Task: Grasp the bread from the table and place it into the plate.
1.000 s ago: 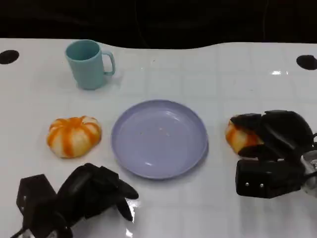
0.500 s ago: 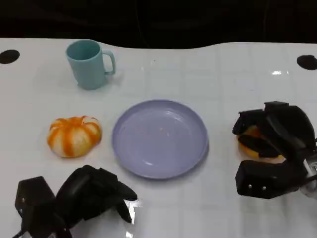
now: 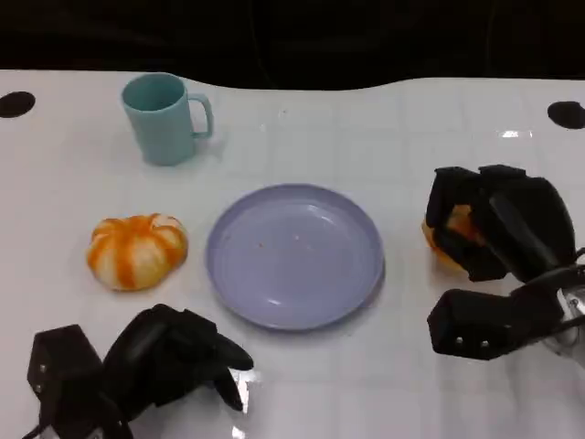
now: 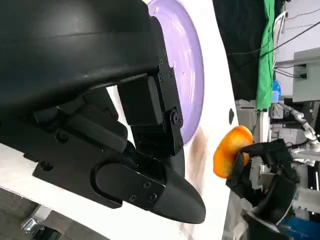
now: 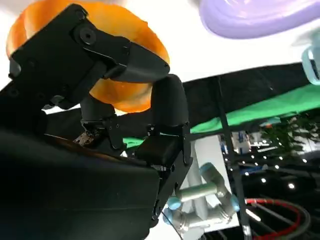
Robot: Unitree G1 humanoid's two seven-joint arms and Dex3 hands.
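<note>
Right hand (image 3: 489, 233) grips the round orange-and-white bread roll (image 3: 450, 240), right of the round lavender plastic plate (image 3: 294, 255); left hand (image 3: 169, 352) rests curled, holding nothing

The head view looks down from above at the whole table (image 3: 384, 119). Both wrist views sit very close behind their own hands, the left one turned sideways, the right one nearly upside down. All three views share the plate (image 3: 294, 254) (image 4: 187, 65) (image 5: 250, 17).
</note>
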